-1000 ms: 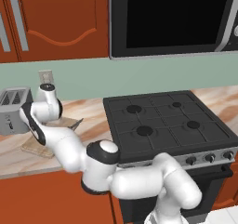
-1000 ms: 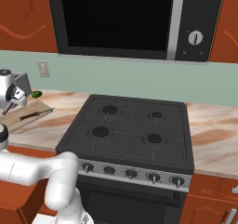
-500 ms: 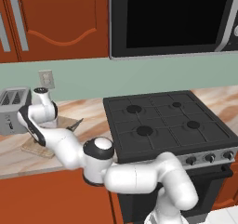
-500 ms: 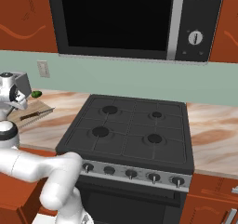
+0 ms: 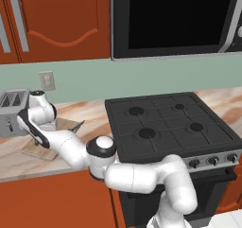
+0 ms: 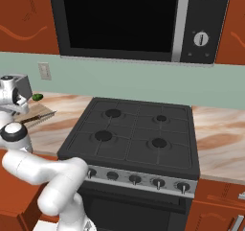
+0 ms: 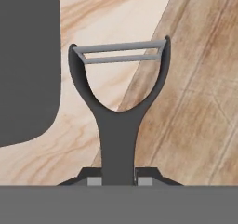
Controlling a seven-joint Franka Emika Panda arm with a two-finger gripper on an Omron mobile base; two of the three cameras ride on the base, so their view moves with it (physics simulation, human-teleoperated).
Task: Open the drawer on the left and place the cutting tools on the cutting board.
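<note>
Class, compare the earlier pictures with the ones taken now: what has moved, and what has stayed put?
The arm's elbow rose a little, and the hand stayed over the board. The claw stays shut on the peeler. Knife, toaster and stove are unchanged.

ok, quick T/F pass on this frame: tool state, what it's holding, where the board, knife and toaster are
1. The tool is shut on the peeler. True.
2. The peeler hangs over the stove. False: below it are the cutting board and the countertop.
3. A knife lies at the cutting board's edge. True.
4. The toaster stands right of the stove. False: it stands to the left, by the board.
5. The green fruit sits on a burner. False: the green fruit sits on the counter by the wall.
</note>
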